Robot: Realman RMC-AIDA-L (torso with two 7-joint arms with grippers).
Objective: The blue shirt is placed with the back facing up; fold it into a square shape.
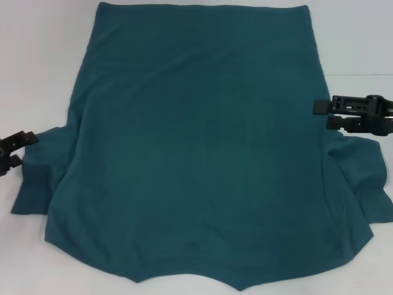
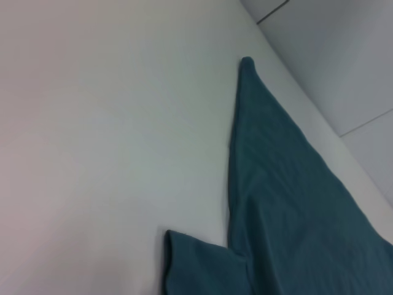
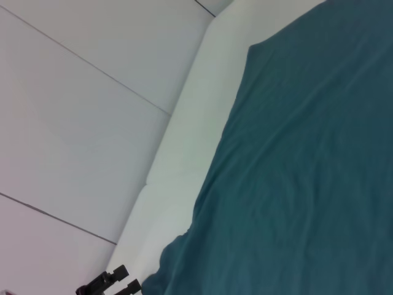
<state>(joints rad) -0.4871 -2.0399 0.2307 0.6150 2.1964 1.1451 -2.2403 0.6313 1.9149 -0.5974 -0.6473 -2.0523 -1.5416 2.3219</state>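
Observation:
The blue shirt [image 1: 196, 153] lies spread flat on the white table [image 1: 37, 61], plain side up, its neck edge nearest me and its hem at the far side. My left gripper [image 1: 23, 149] hovers open just beside the left sleeve [image 1: 37, 184], holding nothing. Over the shirt's right edge, above the right sleeve [image 1: 368, 178], my right gripper [image 1: 323, 115] stands open and empty. The left wrist view shows the shirt's side edge [image 2: 288, 203] and a sleeve [image 2: 196, 264]. Most of the right wrist view is taken up by the shirt [image 3: 307, 153], with the left gripper [image 3: 116, 283] far off.
Bare white table borders the shirt on the left [image 2: 92, 153] and at the far right [image 1: 356, 37]. A tiled floor [image 3: 73, 123] lies beyond the table's edge.

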